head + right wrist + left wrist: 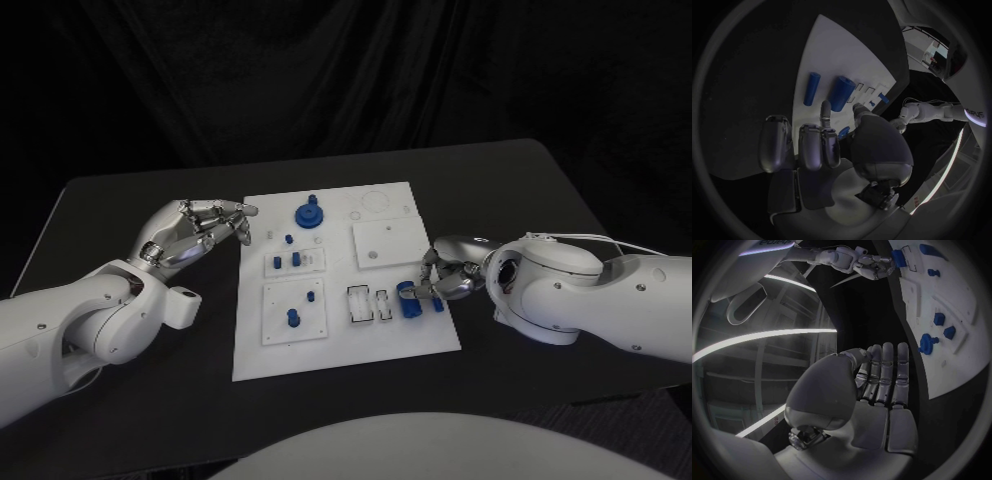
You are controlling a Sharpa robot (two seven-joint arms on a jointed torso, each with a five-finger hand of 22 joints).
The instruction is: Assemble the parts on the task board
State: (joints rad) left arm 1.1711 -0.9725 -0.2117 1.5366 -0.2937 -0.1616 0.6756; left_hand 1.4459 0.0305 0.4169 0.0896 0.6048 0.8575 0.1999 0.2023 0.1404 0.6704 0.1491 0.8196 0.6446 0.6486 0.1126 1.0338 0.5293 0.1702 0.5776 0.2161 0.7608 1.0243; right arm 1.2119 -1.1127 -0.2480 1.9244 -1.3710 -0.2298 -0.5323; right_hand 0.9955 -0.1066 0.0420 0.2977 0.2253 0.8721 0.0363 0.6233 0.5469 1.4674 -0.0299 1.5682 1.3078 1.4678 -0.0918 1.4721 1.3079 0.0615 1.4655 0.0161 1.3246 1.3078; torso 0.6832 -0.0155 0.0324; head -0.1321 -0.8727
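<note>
The white task board (378, 338) lies mid-table. A thick blue cylinder (408, 298) and a thin blue peg (437, 301) lie at its right edge. My right hand (447, 272) hovers there with fingers apart. In the right wrist view its fingertips (824, 107) end just short of the cylinder (841, 92), with the thin peg (811, 88) beside it. A small blue bit (844, 131) shows in the gap between thumb and finger; I cannot tell what it is. My left hand (195, 235) is at the board's left edge, fingers (882, 375) half curled, holding nothing.
A blue round knob (309, 214) stands at the board's far end. Short blue pegs (293, 259) stand in a left inset and another peg (290, 320) in the inset nearer me. A white square plate (387, 243) sits at the right. Black table (130, 210) surrounds the board.
</note>
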